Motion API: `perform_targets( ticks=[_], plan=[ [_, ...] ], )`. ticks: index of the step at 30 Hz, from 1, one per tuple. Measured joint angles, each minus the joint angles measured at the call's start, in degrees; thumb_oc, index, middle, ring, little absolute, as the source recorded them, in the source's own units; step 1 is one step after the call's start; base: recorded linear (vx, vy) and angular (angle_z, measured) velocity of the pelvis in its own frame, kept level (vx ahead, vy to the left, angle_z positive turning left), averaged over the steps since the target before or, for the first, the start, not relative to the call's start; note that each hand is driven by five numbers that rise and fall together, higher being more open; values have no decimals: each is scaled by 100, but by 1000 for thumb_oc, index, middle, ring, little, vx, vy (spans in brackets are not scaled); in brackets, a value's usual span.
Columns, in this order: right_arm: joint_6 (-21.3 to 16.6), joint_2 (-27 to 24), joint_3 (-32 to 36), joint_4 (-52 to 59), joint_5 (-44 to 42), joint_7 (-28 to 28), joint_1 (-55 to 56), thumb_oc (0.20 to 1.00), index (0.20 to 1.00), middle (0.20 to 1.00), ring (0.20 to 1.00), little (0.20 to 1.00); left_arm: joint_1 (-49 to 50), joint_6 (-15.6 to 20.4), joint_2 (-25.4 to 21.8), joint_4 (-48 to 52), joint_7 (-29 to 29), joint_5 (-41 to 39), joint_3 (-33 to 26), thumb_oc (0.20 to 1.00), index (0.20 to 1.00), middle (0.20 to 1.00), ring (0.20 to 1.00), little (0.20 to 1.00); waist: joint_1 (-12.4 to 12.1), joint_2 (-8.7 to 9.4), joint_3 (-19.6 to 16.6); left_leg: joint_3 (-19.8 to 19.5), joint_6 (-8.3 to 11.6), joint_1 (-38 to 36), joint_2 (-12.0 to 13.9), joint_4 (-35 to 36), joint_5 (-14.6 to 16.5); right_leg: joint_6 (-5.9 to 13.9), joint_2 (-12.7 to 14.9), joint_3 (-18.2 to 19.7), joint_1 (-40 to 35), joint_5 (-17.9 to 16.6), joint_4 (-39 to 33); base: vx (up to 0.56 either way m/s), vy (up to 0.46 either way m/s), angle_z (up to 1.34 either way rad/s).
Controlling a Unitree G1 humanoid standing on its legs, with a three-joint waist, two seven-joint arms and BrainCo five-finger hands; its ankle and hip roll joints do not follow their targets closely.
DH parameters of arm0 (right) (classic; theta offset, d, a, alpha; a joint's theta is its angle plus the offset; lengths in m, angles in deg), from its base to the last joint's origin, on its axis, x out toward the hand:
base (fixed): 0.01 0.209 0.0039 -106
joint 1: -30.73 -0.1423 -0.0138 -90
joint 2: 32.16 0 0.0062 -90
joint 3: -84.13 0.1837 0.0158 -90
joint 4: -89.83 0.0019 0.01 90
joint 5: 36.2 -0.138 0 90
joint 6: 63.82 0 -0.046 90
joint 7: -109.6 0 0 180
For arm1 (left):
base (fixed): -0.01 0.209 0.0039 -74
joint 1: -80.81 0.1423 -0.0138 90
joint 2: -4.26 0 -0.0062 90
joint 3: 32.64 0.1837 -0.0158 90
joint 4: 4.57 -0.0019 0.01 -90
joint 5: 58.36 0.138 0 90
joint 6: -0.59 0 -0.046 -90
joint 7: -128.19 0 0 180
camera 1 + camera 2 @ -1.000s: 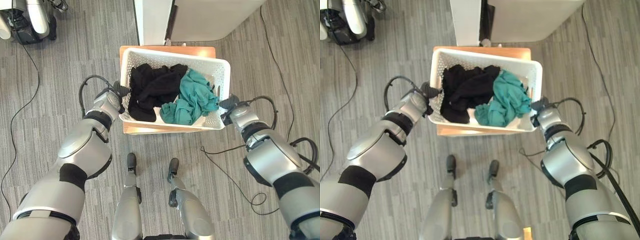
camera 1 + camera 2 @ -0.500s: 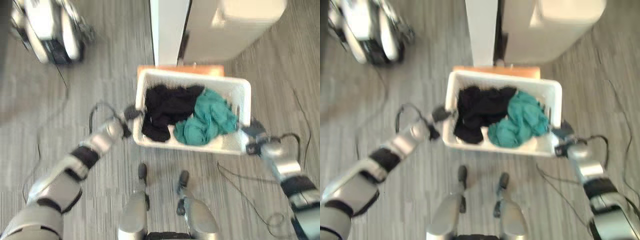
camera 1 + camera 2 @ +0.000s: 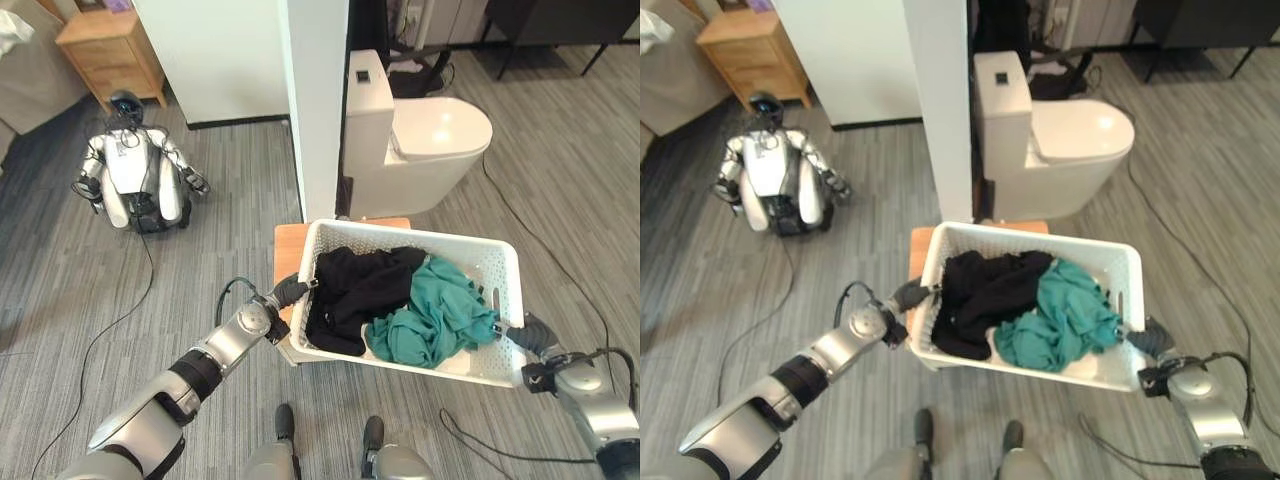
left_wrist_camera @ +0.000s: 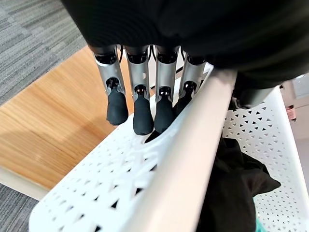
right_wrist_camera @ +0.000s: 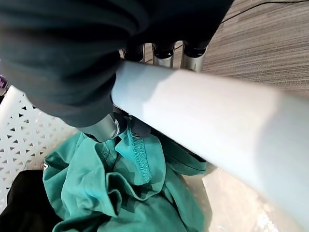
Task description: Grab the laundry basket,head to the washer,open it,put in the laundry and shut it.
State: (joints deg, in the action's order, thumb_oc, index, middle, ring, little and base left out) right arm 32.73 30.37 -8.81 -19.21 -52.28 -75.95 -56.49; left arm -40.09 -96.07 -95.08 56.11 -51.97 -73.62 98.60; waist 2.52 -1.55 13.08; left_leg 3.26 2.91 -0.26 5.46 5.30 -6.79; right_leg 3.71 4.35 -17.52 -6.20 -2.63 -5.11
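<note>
A white laundry basket [image 3: 404, 231] hangs between my two hands, above a low wooden stool [image 3: 288, 251]. Black clothes [image 3: 355, 285] fill its left half and teal clothes [image 3: 435, 320] its right half. My left hand [image 3: 276, 298] is shut on the left rim [image 4: 193, 159], its fingers [image 4: 140, 104] curled down the outer wall. At the other end my right hand [image 3: 531, 336] is shut on the right rim [image 5: 207, 125], with the thumb [image 5: 104, 128] inside by the teal cloth [image 5: 125, 193].
Straight behind the basket stand a white pillar [image 3: 315, 100] and a white toilet [image 3: 430, 130]. Another small robot [image 3: 135, 180] sits on the grey floor at the left. Further back left stands a wooden bedside cabinet [image 3: 105, 45].
The camera has swung up, bringing the toilet, pillar and seated robot into view. Both arms have lifted the basket off the stool, still holding it by its ends.
</note>
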Motion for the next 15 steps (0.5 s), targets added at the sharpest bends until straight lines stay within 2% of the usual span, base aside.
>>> perform_targets(
  ticks=[7, 15],
  plan=[
    [69, 0, 10, 77, 6, -90, 133, 200, 200, 200, 200, 200, 16, -114, 4, 0, 110, 3, 2, 200, 200, 200, 200, 200, 1, -21, -280, -73, 13, 29, 58, -1, -13, -23, -71, -30, 2, 9, -13, -4, -21, 3],
    [87, 107, 31, 79, 10, -89, 234, 200, 200, 200, 200, 200, 16, -153, 8, -2, 129, 41, 2, 200, 200, 200, 200, 200, 13, -20, -304, -81, 70, 32, 57, -9, -57, -23, -75, -23, 13, 9, -17, -21, 2, 0]
  ],
)
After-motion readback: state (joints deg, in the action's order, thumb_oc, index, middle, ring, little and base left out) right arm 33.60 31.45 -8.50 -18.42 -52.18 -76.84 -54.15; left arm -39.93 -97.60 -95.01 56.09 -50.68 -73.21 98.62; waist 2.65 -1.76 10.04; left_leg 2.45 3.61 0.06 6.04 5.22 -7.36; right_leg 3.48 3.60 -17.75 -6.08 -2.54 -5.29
